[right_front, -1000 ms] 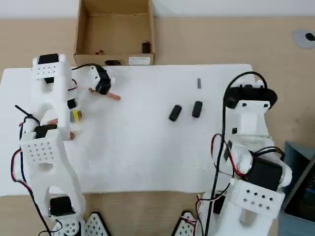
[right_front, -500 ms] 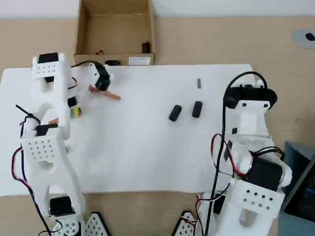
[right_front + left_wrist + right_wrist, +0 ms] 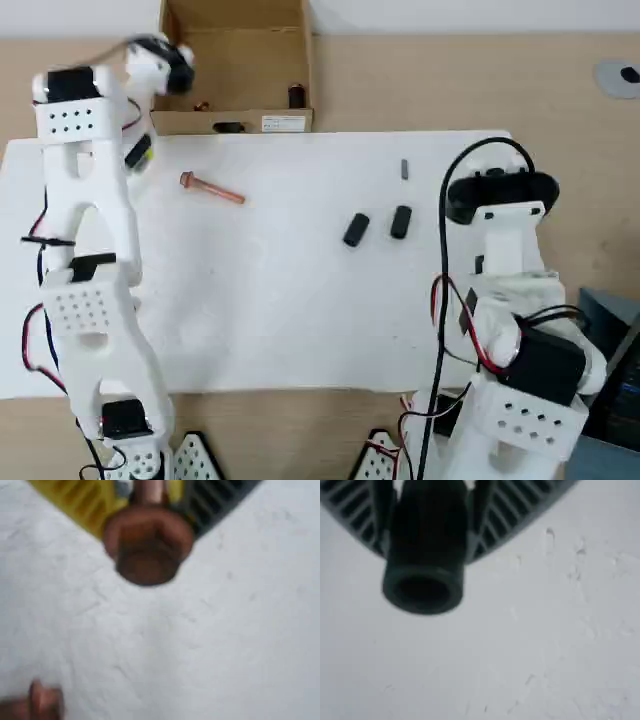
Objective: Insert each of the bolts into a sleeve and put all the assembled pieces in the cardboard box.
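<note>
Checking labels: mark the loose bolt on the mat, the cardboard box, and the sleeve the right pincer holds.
loose bolt [image 3: 214, 190]: high view, mid-shaft.
cardboard box [image 3: 240, 65]: high view, bare floor.
held sleeve [image 3: 427, 530]: right wrist view, barrel.

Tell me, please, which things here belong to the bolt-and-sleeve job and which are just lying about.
Job: gripped bolt; gripped sleeve; loose bolt; tilted sleeve; straight sleeve; cardboard box.
Lying about: grey disc; blue-grey bin.
</note>
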{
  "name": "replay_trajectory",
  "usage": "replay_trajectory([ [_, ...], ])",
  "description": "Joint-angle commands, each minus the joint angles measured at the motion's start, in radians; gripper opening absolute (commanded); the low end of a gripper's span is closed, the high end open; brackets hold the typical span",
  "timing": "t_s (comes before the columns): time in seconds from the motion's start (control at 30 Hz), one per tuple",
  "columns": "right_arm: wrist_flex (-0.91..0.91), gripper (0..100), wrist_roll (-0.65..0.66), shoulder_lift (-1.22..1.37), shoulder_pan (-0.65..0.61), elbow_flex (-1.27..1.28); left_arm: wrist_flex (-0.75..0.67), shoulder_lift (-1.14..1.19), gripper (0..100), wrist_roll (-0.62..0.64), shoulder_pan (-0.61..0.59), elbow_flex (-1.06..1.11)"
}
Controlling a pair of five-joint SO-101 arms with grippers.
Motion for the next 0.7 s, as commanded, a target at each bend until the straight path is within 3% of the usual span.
replay_trajectory([
  [0.0,0.025,1.0,0.000,-0.016,0.008,-0.087,0.014,-0.202,0,0.163,0.037,-0.048],
  [0.23,0.023,1.0,-0.009,-0.018,0.005,-0.168,0.014,-0.464,0,0.445,0.124,0.072],
  [0.43,0.006,0.9,-0.158,-0.120,0.004,-0.168,0.014,-0.693,0,0.666,0.210,0.281],
  [0.67,-0.091,0.9,-0.164,-0.363,0.002,0.028,0.009,-0.967,0,0.872,0.350,0.628],
])
